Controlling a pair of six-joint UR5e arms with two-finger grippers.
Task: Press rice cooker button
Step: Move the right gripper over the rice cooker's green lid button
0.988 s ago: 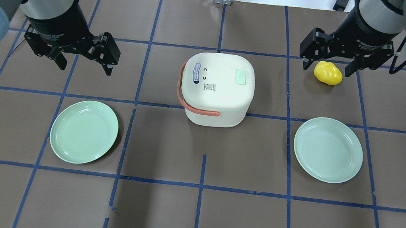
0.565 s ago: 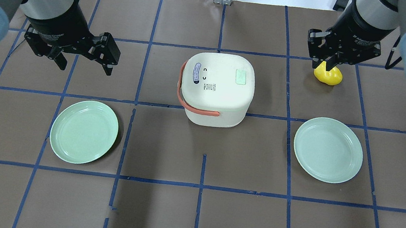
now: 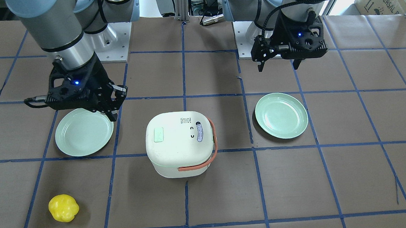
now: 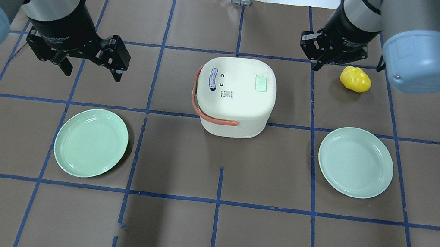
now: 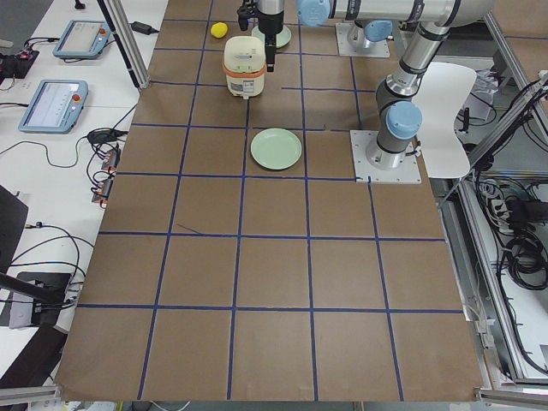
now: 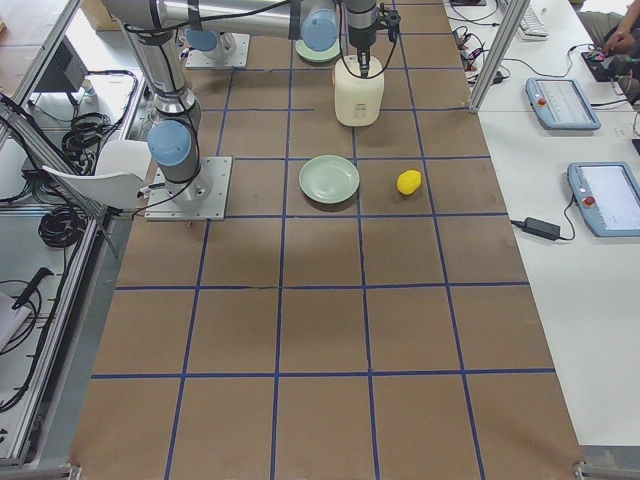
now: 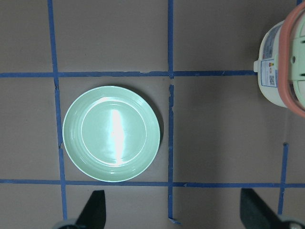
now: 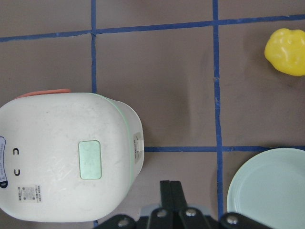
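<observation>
Overhead: white rounded-cube rice cooker [image 4: 235, 95] with orange strap handle stands lid shut, mid-table [image 4: 169, 229]. The left gripper [image 4: 92, 72] is spread wide; the right gripper [image 4: 317, 64] is largely masked by its arm. Right wrist: its fingers [image 8: 165, 193] are pressed together, and the cooker's edge is cropped.

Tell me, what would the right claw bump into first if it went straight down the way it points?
Probably the bare brown table. The right claw, shut, points down at the gap between the rice cooker and the plate, just off the cooker's side, though depth is hard to judge.

White rice cooker [image 4: 236, 95], orange-red handle [image 4: 220, 120]
</observation>
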